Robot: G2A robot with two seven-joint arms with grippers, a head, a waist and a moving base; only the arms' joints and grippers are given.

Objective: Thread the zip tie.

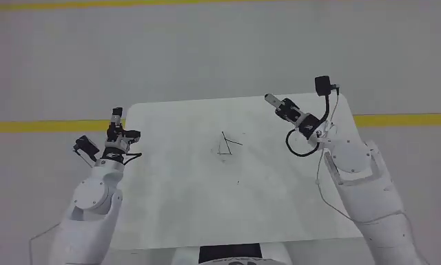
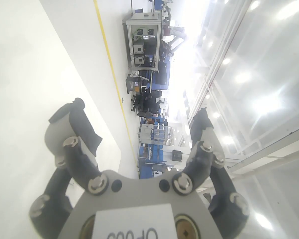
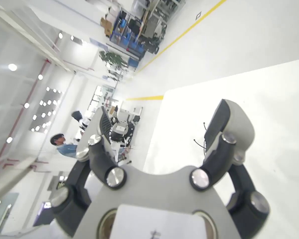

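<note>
The zip tie [image 1: 226,145] lies bent into a thin black angle on the white table [image 1: 179,210], near the middle of the top view and well apart from both arms. The left gripper [image 1: 118,124] sits beside the table's upper left corner, its fingers [image 2: 72,125] spread wide with nothing between them. The right gripper [image 1: 271,99] hangs over the table's upper right part, also wide open and empty.

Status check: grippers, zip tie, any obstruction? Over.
Left gripper open, empty, at table edge. Right gripper open, empty, over table. Zip tie lying mid-table, ungripped. No obstruction seen.
</note>
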